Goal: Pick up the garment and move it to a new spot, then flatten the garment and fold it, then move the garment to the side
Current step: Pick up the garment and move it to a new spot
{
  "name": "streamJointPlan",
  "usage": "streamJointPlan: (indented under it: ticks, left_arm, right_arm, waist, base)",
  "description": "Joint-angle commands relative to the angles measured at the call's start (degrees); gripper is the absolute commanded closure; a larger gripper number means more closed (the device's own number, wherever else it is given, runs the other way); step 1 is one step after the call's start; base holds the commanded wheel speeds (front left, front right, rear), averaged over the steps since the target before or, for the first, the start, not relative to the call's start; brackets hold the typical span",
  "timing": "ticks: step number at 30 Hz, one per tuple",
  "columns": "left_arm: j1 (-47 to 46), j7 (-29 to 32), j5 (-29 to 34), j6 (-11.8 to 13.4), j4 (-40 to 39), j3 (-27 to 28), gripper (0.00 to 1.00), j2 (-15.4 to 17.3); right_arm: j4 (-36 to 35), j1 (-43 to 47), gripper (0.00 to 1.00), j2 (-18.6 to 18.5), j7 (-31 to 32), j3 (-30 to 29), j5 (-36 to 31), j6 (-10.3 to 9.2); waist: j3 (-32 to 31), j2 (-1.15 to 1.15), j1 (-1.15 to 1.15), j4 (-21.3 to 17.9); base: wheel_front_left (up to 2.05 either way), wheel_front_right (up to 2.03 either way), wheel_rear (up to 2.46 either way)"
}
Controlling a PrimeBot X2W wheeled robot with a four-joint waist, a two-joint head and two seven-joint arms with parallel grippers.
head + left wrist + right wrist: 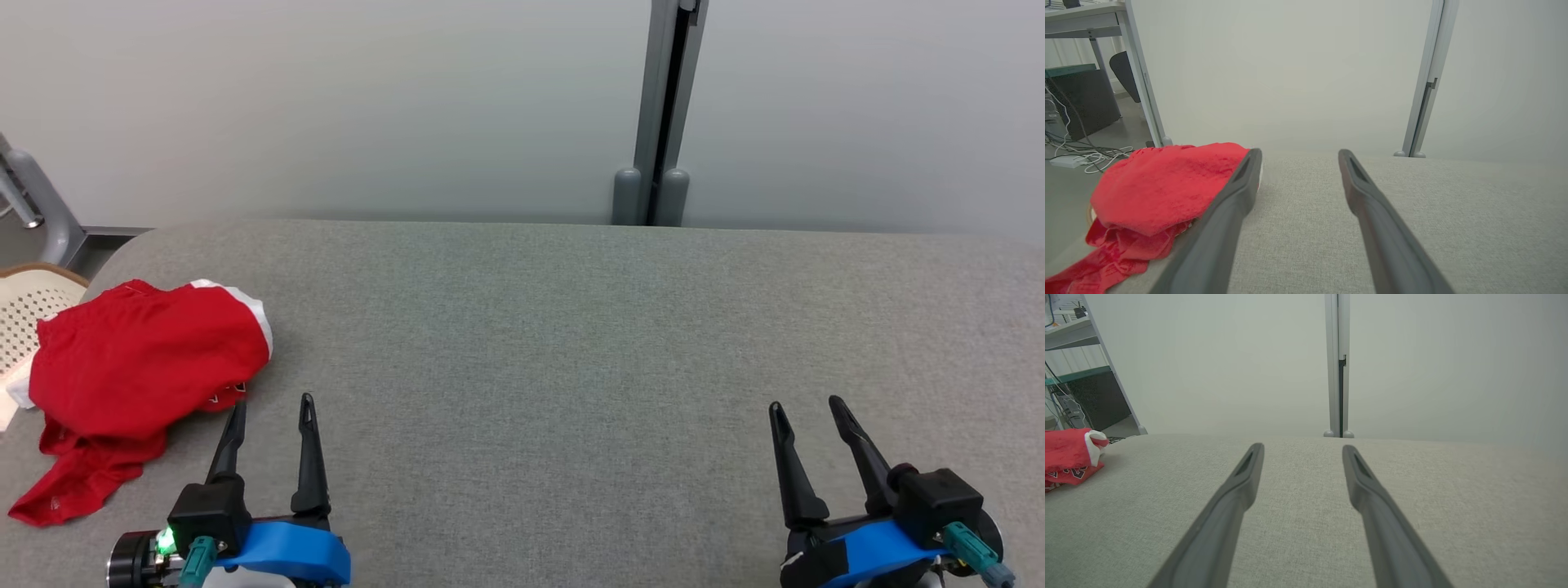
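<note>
Grey table (571,327), one red garment (147,359), two tools (273,402) (807,403)

The garment (139,367) is found bunched at the left end of the padded table (571,343), close to its left edge, with one part trailing toward the near side. The left gripper (273,404) is positioned at the near left, just beside the garment's right edge; contact cannot be confirmed. The right gripper (806,404) is positioned at the near right, well apart from the garment. A partition wall (326,106) is located behind the table's far edge, with an upright post (661,122) set right of centre. A perforated object (24,310) is noted off the table's left end, beside the garment.
</note>
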Motion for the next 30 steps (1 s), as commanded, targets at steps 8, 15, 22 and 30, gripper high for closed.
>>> streamJointPlan:
  ticks: [8, 15, 22, 30]
  left_arm:
    - [0.17, -0.18, -0.07, 0.93, 0.0, 0.28, 0.0, 1.12]
    - [-0.22, 0.09, -0.42, 1.18, -0.14, 0.41, 0.0, 1.91]
    - [-0.15, 0.11, -0.79, 1.63, -0.24, 0.59, 0.0, 2.34]
    - [0.01, 0.22, -1.02, 2.02, -0.47, 0.59, 0.0, 2.81]
  right_arm:
    - [0.59, 0.56, 0.0, -0.22, -0.53, 0.83, 0.76, 0.07]
    - [1.08, 0.14, 0.0, -0.22, -0.67, 1.26, 1.12, 0.07]
    - [1.41, -0.22, 0.0, -0.22, -0.87, 1.34, 0.98, 0.07]
    - [1.79, -0.59, 0.0, -0.22, -0.95, 1.25, 0.92, 0.07]
  waist:
    - [-0.1, 0.0, 0.0, 4.51]
    - [0.34, 0.0, 0.0, 8.61]
    - [0.64, 0.0, 0.0, 12.87]
    - [0.93, 0.0, 0.0, 17.36]
  base:
    - [0.0, 0.0, 0.0]
    - [0.0, 0.0, 0.0]
    - [0.0, 0.0, 0.0]
    - [0.0, 0.0, 0.0]
